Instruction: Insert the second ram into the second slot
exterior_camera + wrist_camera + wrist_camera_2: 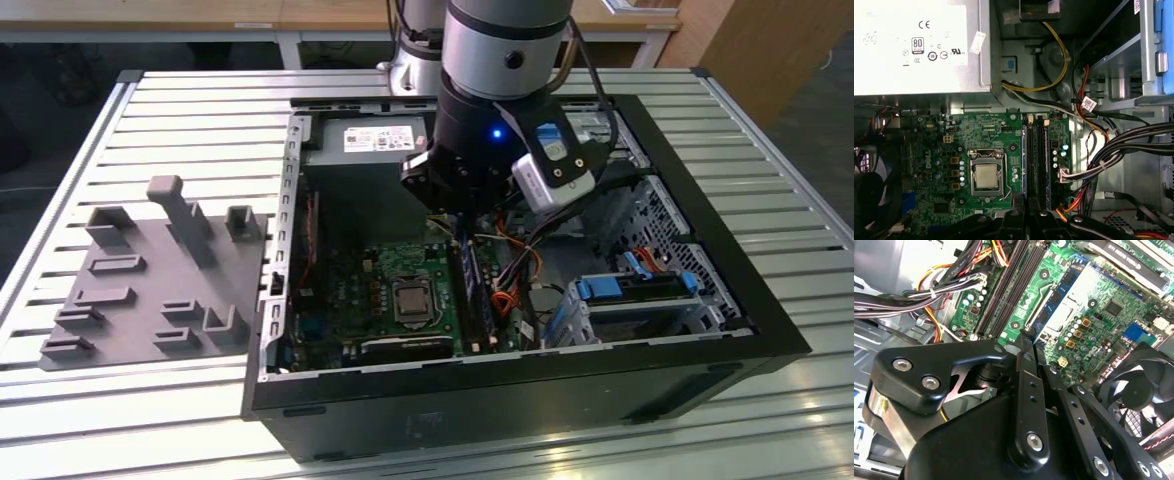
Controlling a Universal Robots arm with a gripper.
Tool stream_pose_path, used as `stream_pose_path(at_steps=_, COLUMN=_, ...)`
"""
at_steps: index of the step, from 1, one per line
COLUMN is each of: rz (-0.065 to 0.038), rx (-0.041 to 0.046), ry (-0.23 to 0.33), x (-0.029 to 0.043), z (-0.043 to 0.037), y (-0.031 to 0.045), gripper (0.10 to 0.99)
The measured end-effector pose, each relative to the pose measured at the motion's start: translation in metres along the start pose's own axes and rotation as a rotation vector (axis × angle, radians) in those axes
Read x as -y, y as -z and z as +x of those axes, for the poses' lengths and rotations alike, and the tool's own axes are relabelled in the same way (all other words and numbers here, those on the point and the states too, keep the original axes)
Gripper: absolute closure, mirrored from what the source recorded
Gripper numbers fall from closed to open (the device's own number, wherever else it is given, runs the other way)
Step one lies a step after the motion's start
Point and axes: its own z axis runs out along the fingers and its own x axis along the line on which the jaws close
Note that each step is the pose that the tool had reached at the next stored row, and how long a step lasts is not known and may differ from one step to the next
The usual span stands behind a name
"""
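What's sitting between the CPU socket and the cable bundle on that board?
In the first wrist view, the black memory slots run between the CPU socket and the cable bundle.

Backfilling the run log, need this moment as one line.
pincer shut | inside computer case, low over board | tip near end of blue memory stick | stick above board, not yet in slot | held in fingertips

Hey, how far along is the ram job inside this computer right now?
Done: a blue ram is in the gripper, held above the motherboard. In hand: the gripper sits low at that ram's end. Left: it still has to be inserted, and the black slots next to it look empty.
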Motion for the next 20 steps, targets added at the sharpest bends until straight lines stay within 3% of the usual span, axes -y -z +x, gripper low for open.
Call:
stream_pose_path(at_steps=5, rz=-0.005, rx=-0.0022, ry=0.001, x=0.0003, z=0.0, y=-0.003, gripper=0.949)
stream_pose_path(at_steps=20, rz=-0.001, rx=-0.0058, ry=0.006, x=0.001, z=0.0, y=-0.0068, gripper=0.949)
